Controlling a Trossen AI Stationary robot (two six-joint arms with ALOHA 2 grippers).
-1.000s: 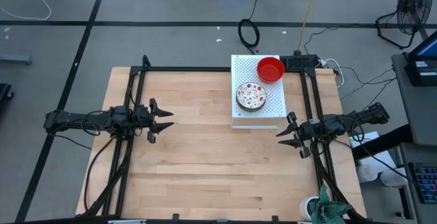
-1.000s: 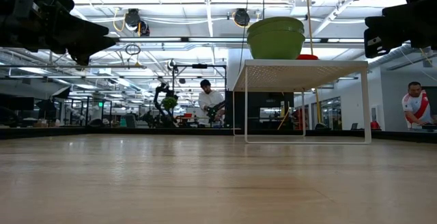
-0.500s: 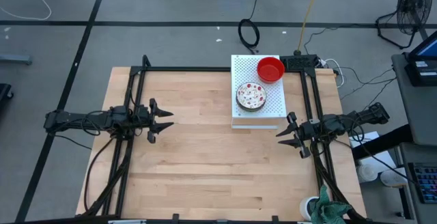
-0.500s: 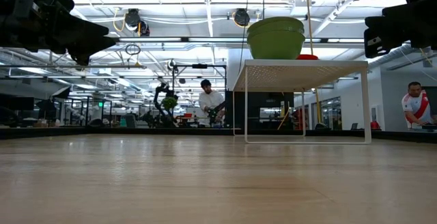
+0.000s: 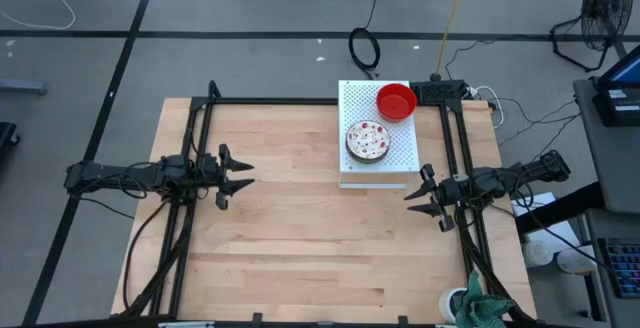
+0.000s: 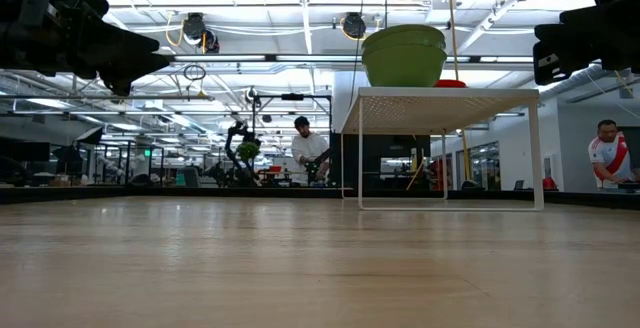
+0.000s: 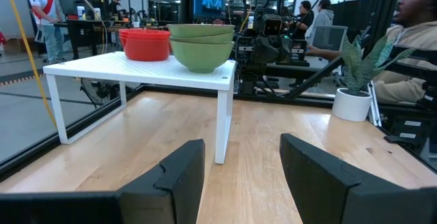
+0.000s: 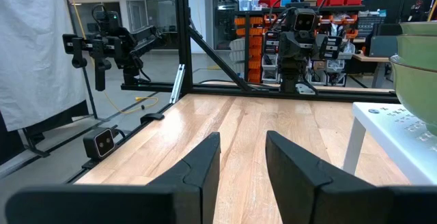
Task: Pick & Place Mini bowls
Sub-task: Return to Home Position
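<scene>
Placing seems done: glossy red bowls (image 5: 396,101), green-sided speckled bowls (image 5: 367,140) stacked on white perforated shelf (image 5: 395,165); left gripper (image 5: 245,174), right gripper (image 5: 415,203) spread, empty, clear of shelf

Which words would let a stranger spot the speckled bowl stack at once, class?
Start at the white perforated shelf on the right-arm side of the wooden table. Two bowl stacks stand on it. The speckled stack is green outside, white with red speckles inside; the red stack beside it is plain.

One red bowl stack (image 5: 397,101), one green bowl stack (image 7: 201,46), one white shelf (image 5: 399,163), two claws (image 5: 246,174) (image 5: 410,202).
</scene>
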